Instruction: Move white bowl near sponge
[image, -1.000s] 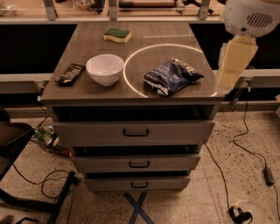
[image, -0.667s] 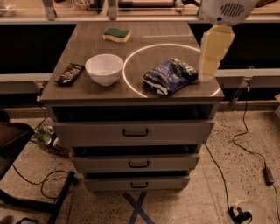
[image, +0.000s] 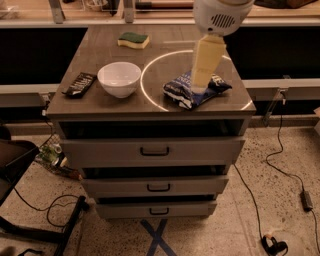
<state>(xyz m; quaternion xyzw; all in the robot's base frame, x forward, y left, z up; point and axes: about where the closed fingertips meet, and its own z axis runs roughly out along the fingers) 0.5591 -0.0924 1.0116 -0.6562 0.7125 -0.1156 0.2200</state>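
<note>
The white bowl (image: 119, 79) stands upright and empty at the front left of the cabinet top (image: 165, 42). The sponge (image: 133, 40), yellow with a green top, lies at the back of the top, a bowl's width or more behind the bowl. My gripper (image: 201, 84) hangs from the white wrist (image: 222, 15) on the right side. It points down over a blue chip bag (image: 177, 92), well to the right of the bowl and apart from it. It holds nothing that I can see.
A flat black snack bar wrapper (image: 79, 83) lies left of the bowl at the top's left edge. A bright ring of light (image: 150, 62) marks the top's right half. Several drawers (image: 150, 150) sit below. A dark chair (image: 20, 165) and cables (image: 280, 160) are on the floor.
My arm has swung left, from beyond the cabinet's right edge to over the chip bag. The bowl, sponge and wrapper have not moved.
</note>
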